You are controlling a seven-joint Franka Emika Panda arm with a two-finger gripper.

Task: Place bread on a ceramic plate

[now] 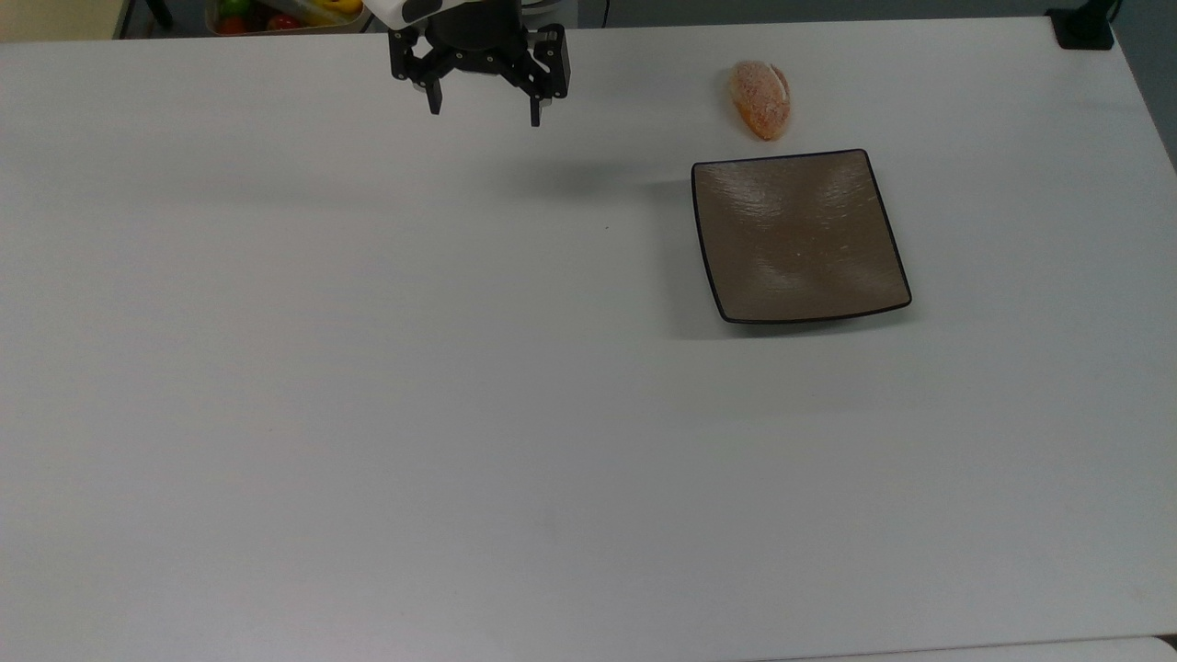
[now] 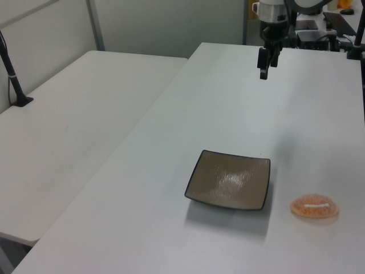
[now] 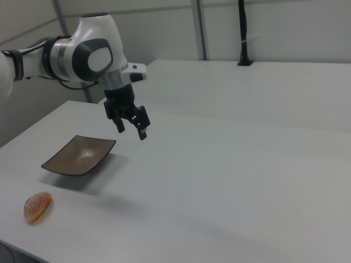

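Broadly, the white desk (image 1: 368, 414) spread across the whole scene, with the white robot arm (image 3: 82, 55) reaching over it and its black end effector (image 1: 485, 108) hanging in the air above the bare surface, fingers spread apart and clamped on nothing. Well to the top view's right of the end effector, the square brown plate (image 1: 798, 235) with its thin black rim sat flat on the desk, carrying nothing. Just beyond one edge of the plate, near it but not touching, the small orange-brown bread (image 1: 761, 98) with its whitish dusting lay on the desk, at the top view's upper right.
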